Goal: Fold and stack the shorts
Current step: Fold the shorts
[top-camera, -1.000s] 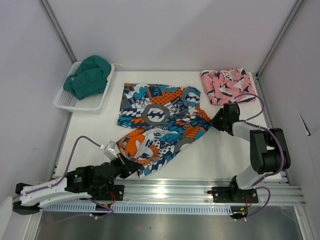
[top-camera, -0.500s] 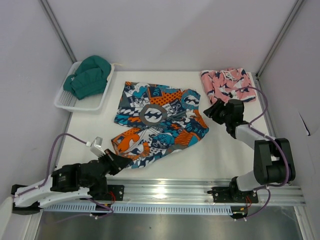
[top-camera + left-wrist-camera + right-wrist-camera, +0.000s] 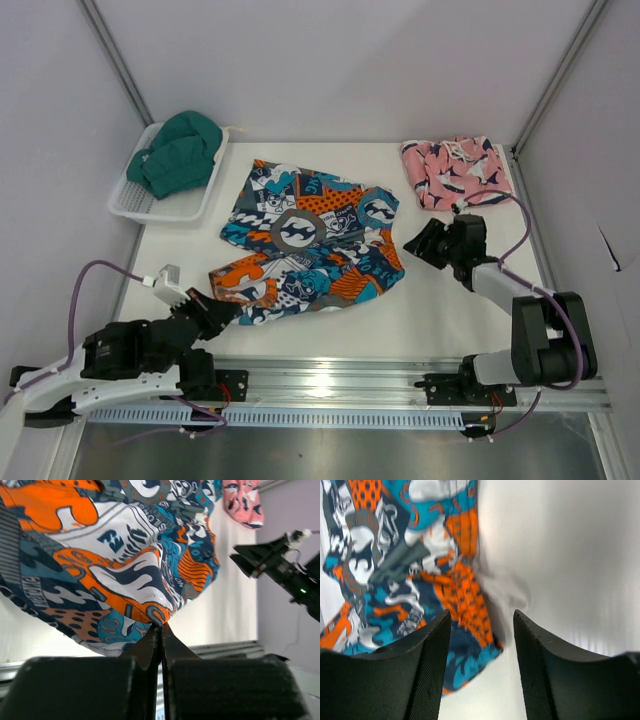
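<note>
The patchwork shorts (image 3: pixel 305 245) lie spread on the worktop (image 3: pixel 440 310), long axis slanting near-left to far-right. Your left gripper (image 3: pixel 225 312) is pressed together, pinching their near-left hem. Your right gripper (image 3: pixel 420 243) stands spread and empty just beside their right edge — the nearer arm for that side. The pink shorts (image 3: pixel 455 172) lie far right.

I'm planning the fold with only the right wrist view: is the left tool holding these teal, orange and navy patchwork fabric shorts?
Observer: Yes, the left tool is shut on the near-left hem of the teal, orange and navy patchwork fabric shorts.
Operator: Where's the second pair?
Observer: The pink shark-print fabric shorts lie at the far right, apart from the patchwork pair.
Operator: Anything else out?
Observer: A white plastic basket at the far left holds a green cloth.
</note>
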### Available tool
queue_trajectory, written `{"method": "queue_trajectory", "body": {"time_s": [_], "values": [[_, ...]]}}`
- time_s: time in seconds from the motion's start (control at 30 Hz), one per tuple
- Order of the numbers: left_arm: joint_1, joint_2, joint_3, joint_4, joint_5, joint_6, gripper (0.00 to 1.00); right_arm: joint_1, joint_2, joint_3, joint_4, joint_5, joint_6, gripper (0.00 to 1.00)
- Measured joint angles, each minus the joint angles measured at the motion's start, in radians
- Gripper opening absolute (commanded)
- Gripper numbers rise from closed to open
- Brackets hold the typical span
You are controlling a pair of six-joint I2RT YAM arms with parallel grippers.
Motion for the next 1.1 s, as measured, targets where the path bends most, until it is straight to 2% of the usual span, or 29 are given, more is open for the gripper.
{"method": "queue_trajectory", "body": {"time_s": [0.13, 0.27, 0.33, 0.43, 0.57, 0.63, 0.7, 0.8, 1.1], "values": [[0.0, 0.094, 0.005, 0.028, -0.026, 0.053, 0.0, 0.048, -0.124, -0.094, -0.04, -0.001, 0.021, 0.61], [0.03, 0.203, -0.01, 0.151, -0.005, 0.137, 0.0, 0.082, -0.28, -0.211, -0.066, 0.002, 0.071, 0.61], [0.12, 0.245, -0.043, 0.256, 0.054, 0.204, 0.0, 0.09, -0.346, -0.253, -0.082, 0.015, 0.095, 0.61], [0.366, 0.269, -0.115, 0.413, 0.239, 0.313, 0.0, 0.094, -0.384, -0.266, -0.104, 0.027, 0.117, 0.61], [0.681, 0.293, -0.18, 0.541, 0.495, 0.425, 0.0, 0.097, -0.358, -0.266, -0.098, 0.026, 0.135, 0.61], [0.775, 0.312, -0.183, 0.579, 0.597, 0.464, 0.0, 0.098, -0.312, -0.266, -0.087, 0.018, 0.145, 0.62], [0.858, 0.329, -0.183, 0.613, 0.688, 0.497, 0.0, 0.098, -0.249, -0.266, -0.067, 0.003, 0.157, 0.54], [0.935, 0.335, -0.183, 0.634, 0.77, 0.532, 0.0, 0.106, -0.161, -0.265, -0.013, -0.027, 0.193, 0.5], [1.116, 0.342, -0.184, 0.622, 0.882, 0.616, 0.0, 0.161, -0.073, -0.208, 0.056, -0.01, 0.192, 0.64]]}}
